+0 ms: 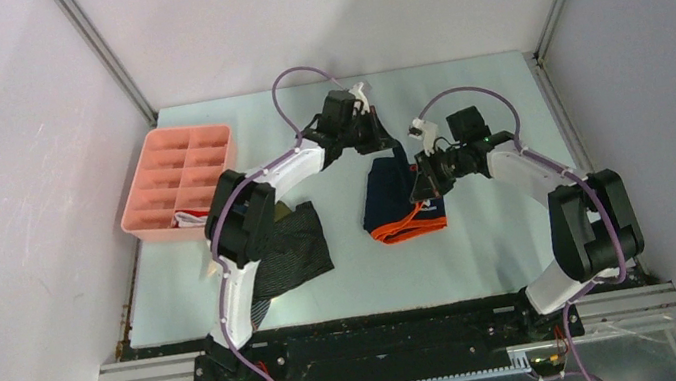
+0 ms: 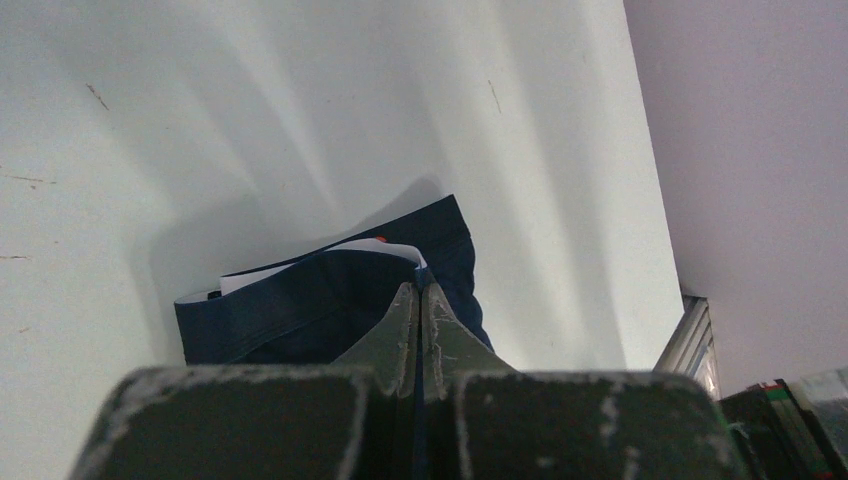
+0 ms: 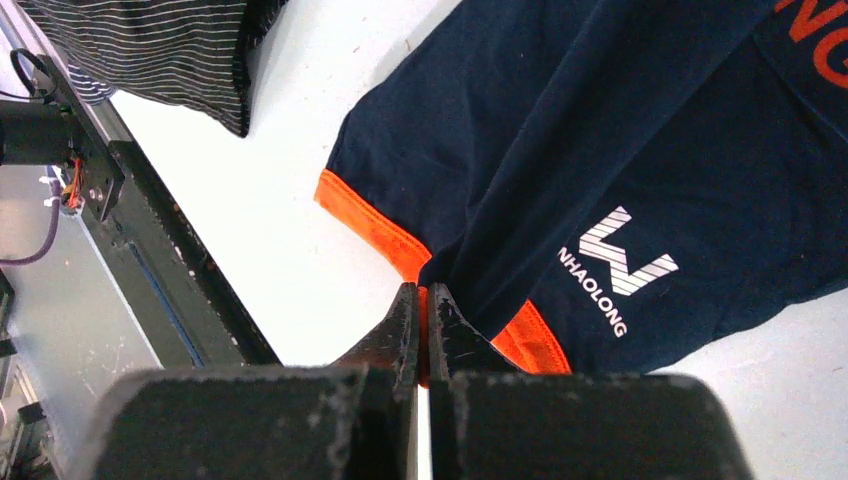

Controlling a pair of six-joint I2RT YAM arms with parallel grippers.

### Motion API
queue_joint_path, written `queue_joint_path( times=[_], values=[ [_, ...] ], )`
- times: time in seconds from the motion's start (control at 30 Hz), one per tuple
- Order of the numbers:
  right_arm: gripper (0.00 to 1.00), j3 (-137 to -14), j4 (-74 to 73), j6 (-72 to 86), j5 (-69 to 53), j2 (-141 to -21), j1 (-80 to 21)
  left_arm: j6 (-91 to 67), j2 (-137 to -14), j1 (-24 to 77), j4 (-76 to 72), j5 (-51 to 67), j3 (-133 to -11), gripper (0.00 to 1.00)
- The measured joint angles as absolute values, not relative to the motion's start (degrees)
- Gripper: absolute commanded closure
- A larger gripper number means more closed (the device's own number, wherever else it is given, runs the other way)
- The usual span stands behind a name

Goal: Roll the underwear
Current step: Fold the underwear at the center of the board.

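Observation:
The navy underwear with orange bands (image 1: 399, 204) lies mid-table between the arms. My left gripper (image 1: 385, 139) is shut on its far navy edge; in the left wrist view the jaws (image 2: 421, 290) pinch the navy cloth (image 2: 300, 310). My right gripper (image 1: 424, 183) is shut on the orange leg band; the right wrist view shows the jaws (image 3: 421, 295) clamped on the orange hem (image 3: 370, 225) of the navy brief (image 3: 600, 150). A dark grey striped brief (image 1: 292, 248) lies to the left, partly under the left arm, and shows in the right wrist view (image 3: 150, 50).
A pink compartment tray (image 1: 179, 179) stands at the back left, with a red and white brief (image 1: 191, 215) in its near corner cell. The table's near metal rail (image 3: 150, 260) runs well away from the right gripper. Grey walls enclose the table.

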State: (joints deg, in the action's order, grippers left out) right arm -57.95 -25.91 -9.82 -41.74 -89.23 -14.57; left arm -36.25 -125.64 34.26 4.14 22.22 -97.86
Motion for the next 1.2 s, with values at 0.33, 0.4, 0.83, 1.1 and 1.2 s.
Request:
queue_joint_path(
  times=[0.33, 0.4, 0.83, 1.1, 1.2],
  values=[
    [1.0, -55.72, -26.24, -9.02, -42.57, -88.58, -13.21, -38.28, -126.63, 34.96, 3.09, 22.44, -99.13, 1.0],
    [1.0, -55.48, -26.41, -8.97, -43.09, -88.53, -12.56, -39.07, -127.04, 35.09, 2.52, 22.61, -99.13, 1.0],
    [1.0, -53.89, -27.44, -8.38, -42.92, -88.31, -9.08, -40.56, -130.37, 36.07, 0.38, 22.44, -99.13, 1.0],
    [1.0, -53.17, -28.03, -8.4, -42.0, -88.86, -8.34, -41.19, -132.31, 36.91, -0.4, 22.15, -99.13, 1.0],
    [0.97, -52.45, -28.01, -8.4, -41.04, -88.99, -8.05, -41.76, -132.46, 37.17, -1.41, 22.2, -99.22, 1.0]
  ],
)
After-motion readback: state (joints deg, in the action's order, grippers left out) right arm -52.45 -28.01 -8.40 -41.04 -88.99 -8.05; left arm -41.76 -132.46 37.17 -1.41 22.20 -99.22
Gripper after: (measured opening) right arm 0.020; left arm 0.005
